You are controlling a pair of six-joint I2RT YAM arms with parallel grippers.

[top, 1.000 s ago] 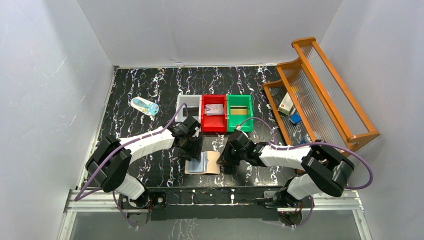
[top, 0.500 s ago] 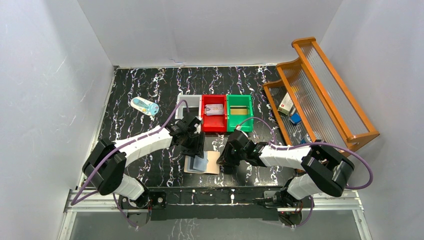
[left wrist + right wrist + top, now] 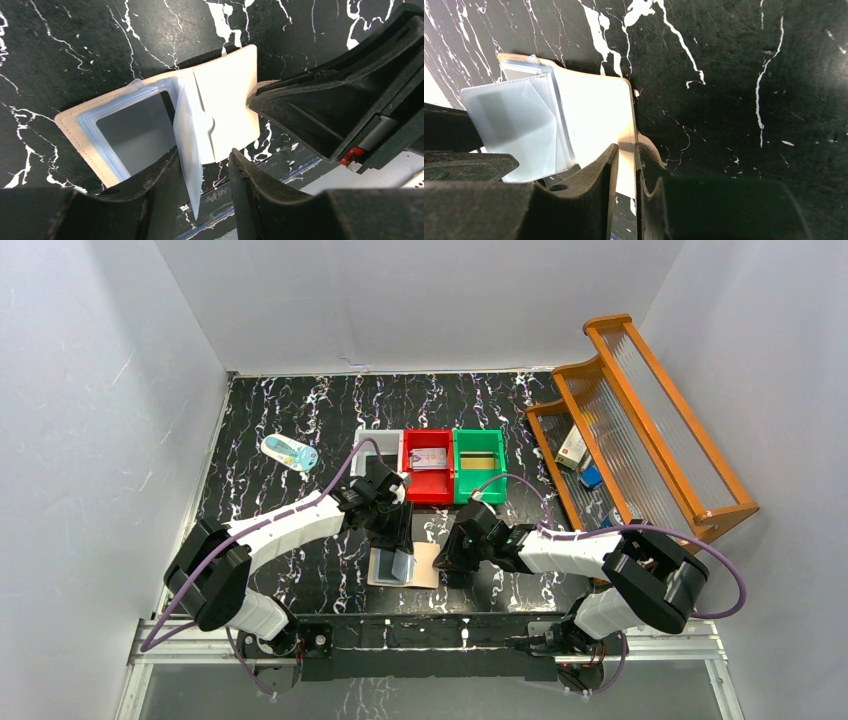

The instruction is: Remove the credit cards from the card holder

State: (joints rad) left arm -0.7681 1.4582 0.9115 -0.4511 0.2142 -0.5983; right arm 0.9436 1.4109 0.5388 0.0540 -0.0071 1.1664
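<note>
- The left gripper (image 3: 204,156) stands with its jaws apart, astride an upright clear sleeve (image 3: 189,130) of the holder (image 3: 227,85). A gap shows on one side, so nothing is clamped. The right gripper (image 3: 626,148) has its jaws nearly together, pinched on the holder's tan right edge.
- The holder lies open on the table (image 3: 300,410) near the front edge, between the two grippers. A grey card (image 3: 132,131) sits inside a flat sleeve on its left half.
- Expect the card to be light, thin, stiff and slick against the plastic. The sleeves look soft and floppy, likely to bend away rather than resist.
- Take the card by whatever edge shows at the pocket mouth. You cannot tell from these views which side that pocket opens.
- The holder is light too, and will probably lift or slide with the card unless the right gripper pins it.
- The table is hard, glossy black with white veins, so a card dropped flat on it would be awkward to pick up.
- Room is tight: the two grippers are close over the holder, and the bins (image 3: 430,480) stand just beyond. The rack (image 3: 640,420) is well apart at the right, and white walls close in three sides.
</note>
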